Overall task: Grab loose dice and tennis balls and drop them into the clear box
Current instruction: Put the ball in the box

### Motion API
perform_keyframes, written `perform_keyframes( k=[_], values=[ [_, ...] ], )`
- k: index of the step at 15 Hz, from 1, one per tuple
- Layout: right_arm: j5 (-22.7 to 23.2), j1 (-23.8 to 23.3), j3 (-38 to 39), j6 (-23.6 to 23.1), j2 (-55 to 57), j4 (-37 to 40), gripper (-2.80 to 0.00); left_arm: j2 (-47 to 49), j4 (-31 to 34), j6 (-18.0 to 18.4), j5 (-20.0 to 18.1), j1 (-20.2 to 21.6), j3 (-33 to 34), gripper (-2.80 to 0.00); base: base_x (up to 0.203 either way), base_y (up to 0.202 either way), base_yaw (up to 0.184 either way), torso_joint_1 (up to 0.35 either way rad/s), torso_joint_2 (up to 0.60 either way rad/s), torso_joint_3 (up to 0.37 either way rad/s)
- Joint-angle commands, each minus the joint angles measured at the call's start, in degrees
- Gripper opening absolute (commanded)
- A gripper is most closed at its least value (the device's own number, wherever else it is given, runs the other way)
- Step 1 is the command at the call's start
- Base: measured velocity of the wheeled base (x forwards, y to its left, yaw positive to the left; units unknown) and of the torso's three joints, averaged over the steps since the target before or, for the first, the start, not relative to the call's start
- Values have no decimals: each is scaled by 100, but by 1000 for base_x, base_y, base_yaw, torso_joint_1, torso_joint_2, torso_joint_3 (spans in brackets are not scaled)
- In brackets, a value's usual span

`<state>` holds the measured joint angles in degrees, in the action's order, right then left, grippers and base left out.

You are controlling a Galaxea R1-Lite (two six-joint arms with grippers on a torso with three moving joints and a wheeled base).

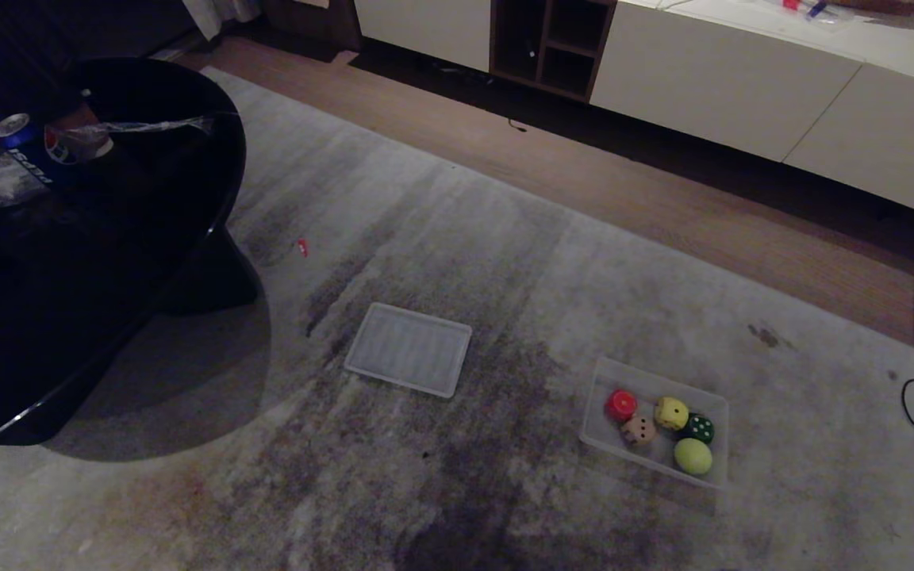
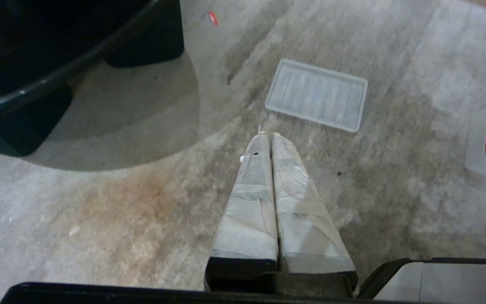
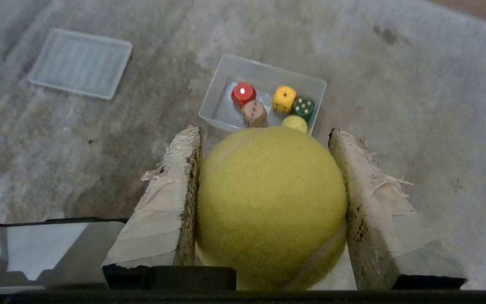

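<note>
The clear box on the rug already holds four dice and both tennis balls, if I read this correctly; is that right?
Not quite: the clear box holds four dice and one tennis ball. The right wrist view shows the second tennis ball clamped in the right gripper, above the rug.

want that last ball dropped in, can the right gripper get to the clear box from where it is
Probably yes. The right gripper holds a tennis ball above the carpet, and the clear box lies open-topped just ahead with nothing between. The spare room is at its red-die end.
</note>
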<state>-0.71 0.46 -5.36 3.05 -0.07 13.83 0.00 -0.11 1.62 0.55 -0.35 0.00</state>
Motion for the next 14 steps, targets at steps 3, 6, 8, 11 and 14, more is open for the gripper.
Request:
perform_keyframes(
  k=[3,6,8,11,14],
  values=[
    [0,-2,0,10,7,14,-280,9,-7,5,-2,0,9,-280,0,0,0,1,1,-200],
    [0,-2,0,12,7,6,-280,9,-7,5,-2,0,9,-280,0,0,0,2,2,-197],
    [0,-2,0,12,7,6,-280,9,-7,5,-2,0,9,-280,0,0,0,2,5,-203],
    [0,6,0,12,7,6,-280,9,-7,14,-2,0,9,-280,0,0,0,4,4,-198],
    [0,-2,0,12,7,13,-280,9,-7,14,-2,0,9,-280,0,0,0,1,1,-194]
  ],
)
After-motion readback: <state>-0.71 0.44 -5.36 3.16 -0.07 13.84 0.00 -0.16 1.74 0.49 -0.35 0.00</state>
